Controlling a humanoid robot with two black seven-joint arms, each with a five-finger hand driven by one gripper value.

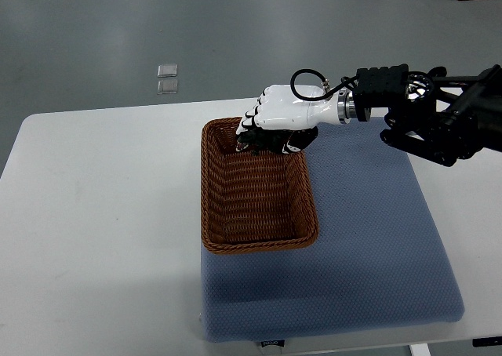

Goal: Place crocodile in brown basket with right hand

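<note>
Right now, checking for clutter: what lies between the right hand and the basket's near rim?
Nothing but the bare wicker floor of the brown basket, in the top view.

Dark crocodile (265, 145) above far end of brown basket (210, 193)

Bright even light; soft shadows; sharp; under right hand (282, 117) possibly murky.

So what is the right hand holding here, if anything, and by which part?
The dark crocodile; by which part cannot be told. The white right hand hangs over the far end of the brown woven basket; the crocodile under its palm is partly hidden.
</note>
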